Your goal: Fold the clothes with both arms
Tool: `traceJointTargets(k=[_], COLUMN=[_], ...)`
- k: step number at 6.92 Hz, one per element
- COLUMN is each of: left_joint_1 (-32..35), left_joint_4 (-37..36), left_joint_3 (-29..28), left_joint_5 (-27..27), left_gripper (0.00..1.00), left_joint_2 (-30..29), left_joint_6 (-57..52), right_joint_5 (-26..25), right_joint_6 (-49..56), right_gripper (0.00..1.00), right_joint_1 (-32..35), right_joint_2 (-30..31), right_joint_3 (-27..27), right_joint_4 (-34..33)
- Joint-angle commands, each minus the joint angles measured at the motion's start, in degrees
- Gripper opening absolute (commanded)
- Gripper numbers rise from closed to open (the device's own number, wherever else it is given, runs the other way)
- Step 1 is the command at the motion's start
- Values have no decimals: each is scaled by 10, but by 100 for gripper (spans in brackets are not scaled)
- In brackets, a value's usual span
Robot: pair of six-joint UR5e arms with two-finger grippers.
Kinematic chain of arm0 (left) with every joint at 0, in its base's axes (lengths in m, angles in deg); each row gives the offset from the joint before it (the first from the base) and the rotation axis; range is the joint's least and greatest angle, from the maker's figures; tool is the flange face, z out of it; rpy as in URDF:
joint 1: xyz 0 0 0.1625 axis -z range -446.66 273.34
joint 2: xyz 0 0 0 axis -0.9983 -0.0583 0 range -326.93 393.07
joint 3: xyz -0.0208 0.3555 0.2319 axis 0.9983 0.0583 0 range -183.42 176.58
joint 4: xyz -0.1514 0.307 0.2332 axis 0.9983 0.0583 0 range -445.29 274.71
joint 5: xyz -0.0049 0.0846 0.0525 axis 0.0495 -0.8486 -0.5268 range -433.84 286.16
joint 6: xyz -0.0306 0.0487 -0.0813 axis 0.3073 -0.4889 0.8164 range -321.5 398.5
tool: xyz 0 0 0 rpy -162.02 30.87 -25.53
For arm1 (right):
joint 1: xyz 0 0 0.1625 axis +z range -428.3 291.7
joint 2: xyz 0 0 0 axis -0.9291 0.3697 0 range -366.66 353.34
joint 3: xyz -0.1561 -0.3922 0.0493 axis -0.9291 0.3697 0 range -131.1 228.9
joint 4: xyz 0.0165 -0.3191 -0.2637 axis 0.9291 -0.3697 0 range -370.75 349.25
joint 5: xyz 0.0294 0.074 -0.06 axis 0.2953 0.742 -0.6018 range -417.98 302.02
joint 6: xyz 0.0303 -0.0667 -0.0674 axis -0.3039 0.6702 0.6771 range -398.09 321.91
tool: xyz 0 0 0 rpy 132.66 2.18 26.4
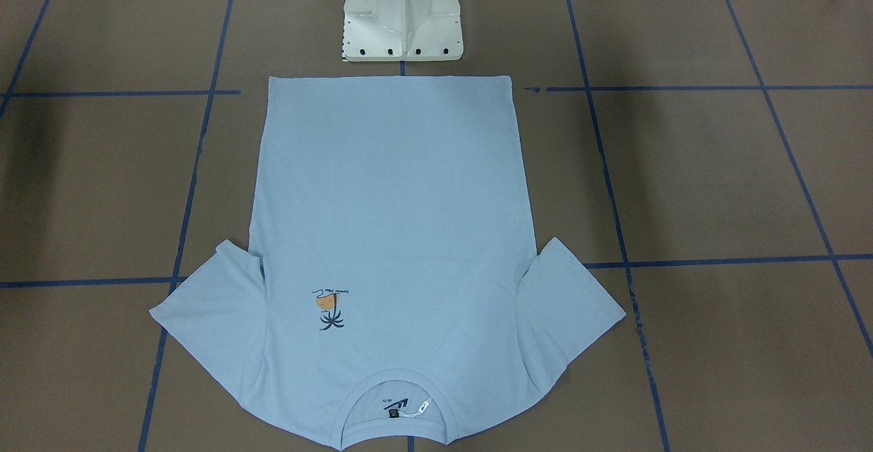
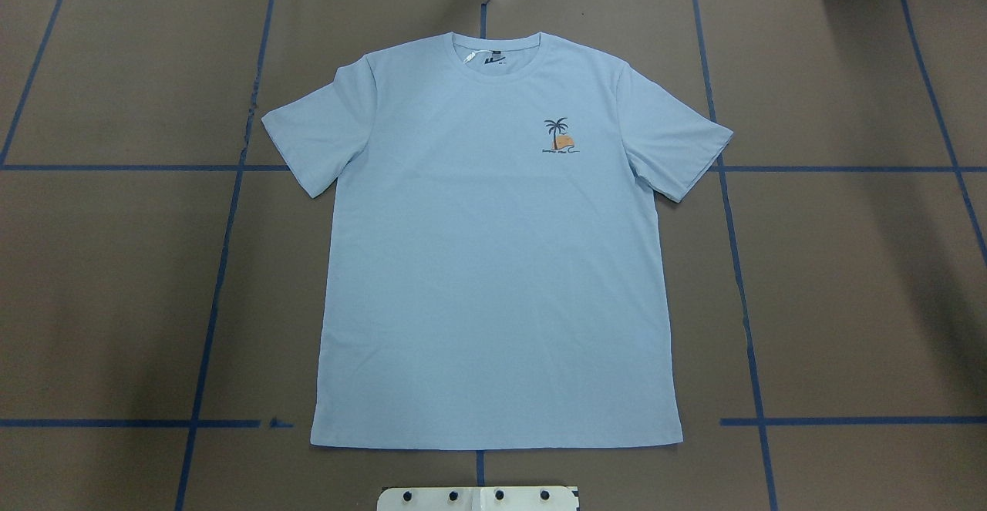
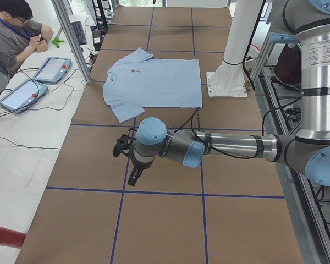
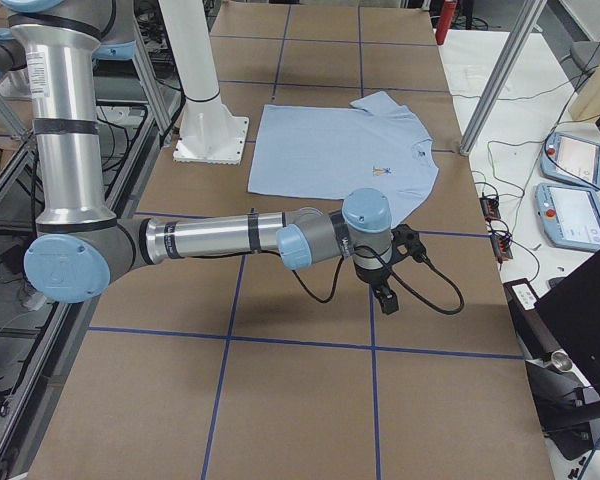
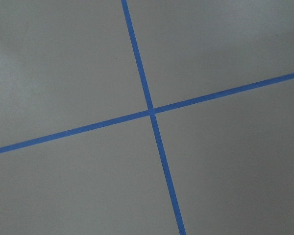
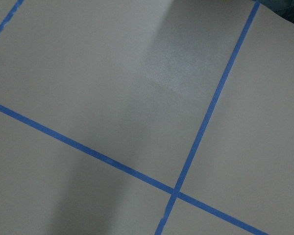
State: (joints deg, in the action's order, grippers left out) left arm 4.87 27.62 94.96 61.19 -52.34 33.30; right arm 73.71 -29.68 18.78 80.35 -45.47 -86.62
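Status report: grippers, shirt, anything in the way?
Left gripper, right gripper: off the T-shirt, open or shut unclear. T-shirt flat, unfolded, print up. Nothing on it.

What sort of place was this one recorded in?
Probably a robotics lab workcell: a tape-gridded table, the left arm and right arm over it, and a person by teach pendants alongside.

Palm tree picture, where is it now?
In the overhead view, the palm tree print sits on the chest of the T-shirt, right of centre, below the collar, near that side's sleeve.
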Motion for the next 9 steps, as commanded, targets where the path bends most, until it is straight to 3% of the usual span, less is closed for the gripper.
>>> traceJointTargets(k=[1,2,3,4,5,6,8,9], left_joint_1=[0,0,0,0,0,0,0,0], left_joint_4=[141,149,150,151,151,154,155,155], left_joint_3=[-15,-16,-15,-14,-14,-13,-12,-13], left_joint_5=[1,2,2,2,2,2,2,2], left_gripper=[100,100,100,100,100,100,100,100], left_joint_2=[-26,-25,-22,-21,-20,-17,-16,-17], left_joint_6=[2,1,1,0,0,0,0,0], right_joint_5=[7,0,-52,-146,-205,-239,-264,-268], right_joint_6=[-121,-263,-407,-532,-617,-649,-661,-662], right_gripper=[100,100,100,95,85,81,76,75], right_joint_1=[-20,-73,-144,-227,-284,-318,-345,-348], right_joint_2=[-35,-47,-50,-57,-92,-131,-183,-185], right_joint_3=[-3,-4,3,6,21,57,178,196], right_joint_4=[6,66,161,215,226,231,320,337])
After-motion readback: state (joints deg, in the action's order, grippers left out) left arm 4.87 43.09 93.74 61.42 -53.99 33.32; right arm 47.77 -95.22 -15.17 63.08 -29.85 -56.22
